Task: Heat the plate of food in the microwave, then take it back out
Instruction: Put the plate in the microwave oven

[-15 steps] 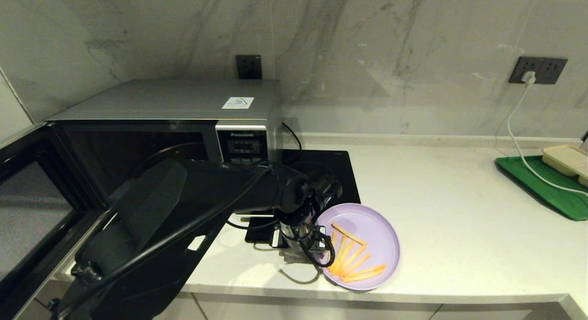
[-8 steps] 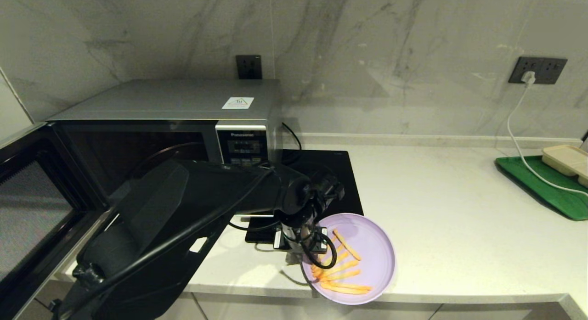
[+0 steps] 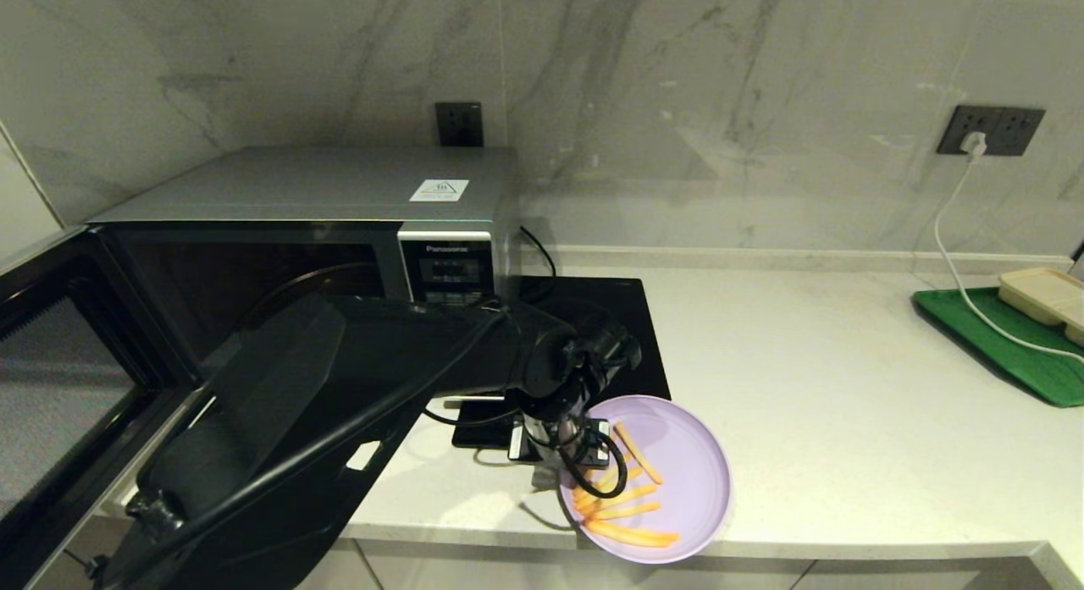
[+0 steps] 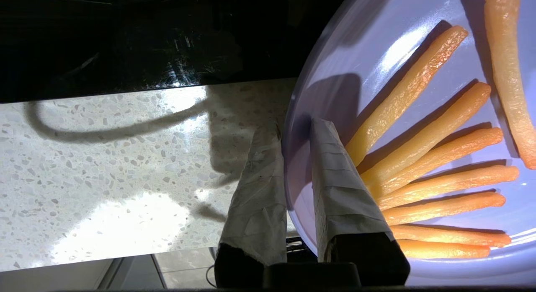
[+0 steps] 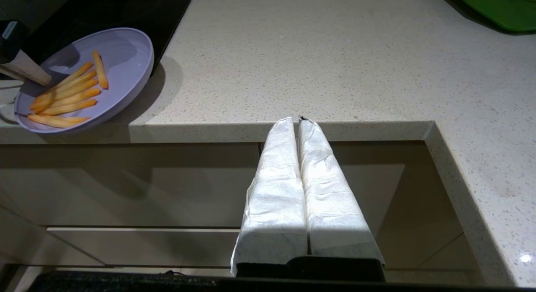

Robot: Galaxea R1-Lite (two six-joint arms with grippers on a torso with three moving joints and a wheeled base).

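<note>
The lilac plate of food (image 3: 682, 480) hangs tilted just above the counter's front edge, with its orange fries (image 3: 622, 510) gathered on the side towards my left gripper (image 3: 566, 454). That gripper (image 4: 294, 126) is shut on the plate's rim (image 4: 293, 166), one finger inside the plate and one outside it. The fries (image 4: 427, 137) fan out beside the inner finger. The silver microwave (image 3: 322, 188) stands at the back left with its door (image 3: 51, 378) swung open. My right gripper (image 5: 296, 118) is shut on nothing, parked in the air out past the counter edge. The plate (image 5: 125, 61) also shows in the right wrist view.
A flat black cooktop (image 3: 610, 319) lies between the microwave and the plate. At the far right a green tray (image 3: 999, 340) holds a beige container (image 3: 1046, 294). A white cable (image 3: 953, 260) runs down from the wall socket.
The plate has come off the counter, tilted and shifted towards the front edge in my left gripper. The fries lie on the plate much as before. The right arm has not moved.
</note>
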